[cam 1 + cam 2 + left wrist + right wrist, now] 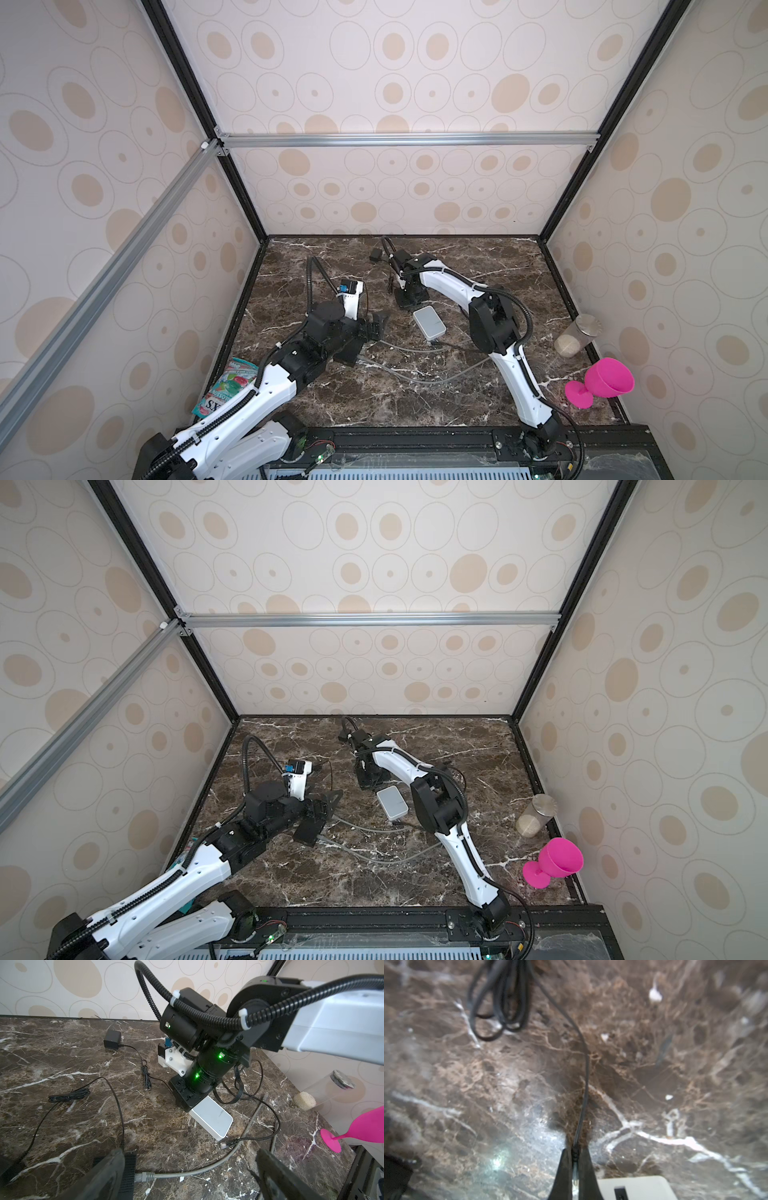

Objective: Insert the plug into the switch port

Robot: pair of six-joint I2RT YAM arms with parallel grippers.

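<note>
Tightly pinched: the plug [575,1156] is being held beside the white switch [633,1187]

The black plug is being squeezed between the thin dark fingers [562,1172] of the right gripper [574,1151], closed tight on it. It is being held low over the shiny brown marble table [488,1084], just beside a corner of the switch, a smooth white box with round corners. A dark square port [619,1191] is being shown on that box. A thin black cord [586,1068] is being trailed from the plug to a looped bundle [500,1001].

The left gripper [190,1153] is being held wide open above the table. A soft grey cable [197,1172] is being laid below it, its end touching a ridged black box [127,1167].

By the table's right edge, a clear jar [575,338] with a metal lid is being seen, with pale crumbly stuff inside. A pink cup [609,380] is being seen tilted near it. At the left edge, a bright packet [226,384] is being partly hidden by the left arm [249,395]. Bare marble is being left open in front, between the arms.
</note>
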